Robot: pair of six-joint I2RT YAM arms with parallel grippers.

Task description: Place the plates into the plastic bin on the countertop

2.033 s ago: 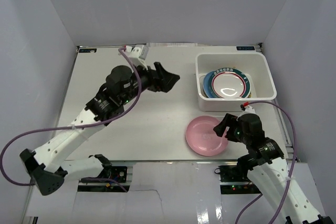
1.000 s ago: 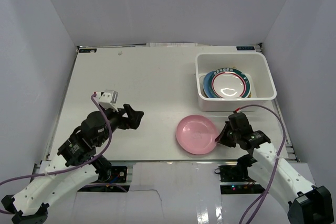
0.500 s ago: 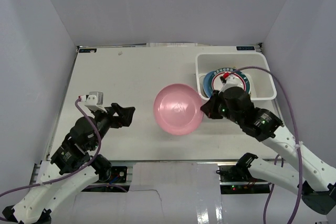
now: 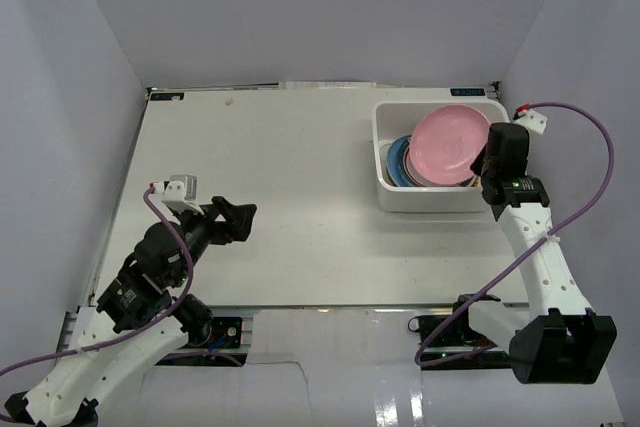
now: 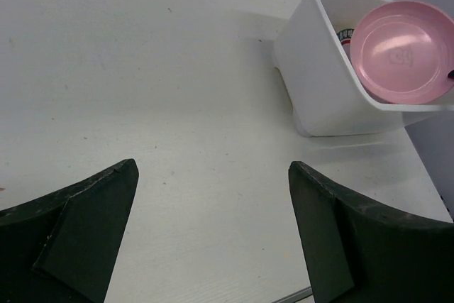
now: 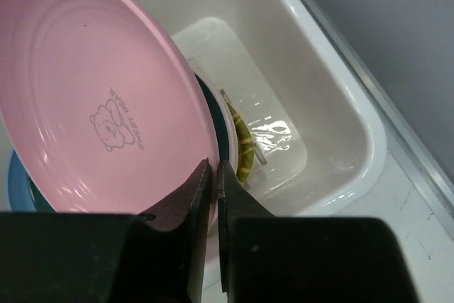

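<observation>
The pink plate (image 4: pixel 450 145) (image 6: pixel 99 104) leans tilted in the white plastic bin (image 4: pixel 445 202) (image 6: pixel 355 125) on top of other plates. My right gripper (image 4: pixel 483 162) (image 6: pixel 213 168) is shut on its right rim, over the bin's right side. Under it show a blue plate (image 4: pixel 393 162) and the edge of a yellow woven plate (image 6: pixel 245 147). My left gripper (image 4: pixel 245 219) (image 5: pixel 213 175) is open and holds nothing, high over the countertop (image 4: pixel 280 147) at the near left. In the left wrist view the bin (image 5: pixel 319 83) and the pink plate (image 5: pixel 404 51) sit far right.
The bin stands at the back right corner of the countertop, close to the right wall. The right arm's purple cable (image 4: pixel 590 167) loops beside the bin. The countertop's metal front edge (image 4: pixel 330 309) runs between the arm bases.
The right arm has carried the pink plate from the table's middle rightward and back into the bin. The left arm stays pulled back at the near left, its jaws still wide.
</observation>
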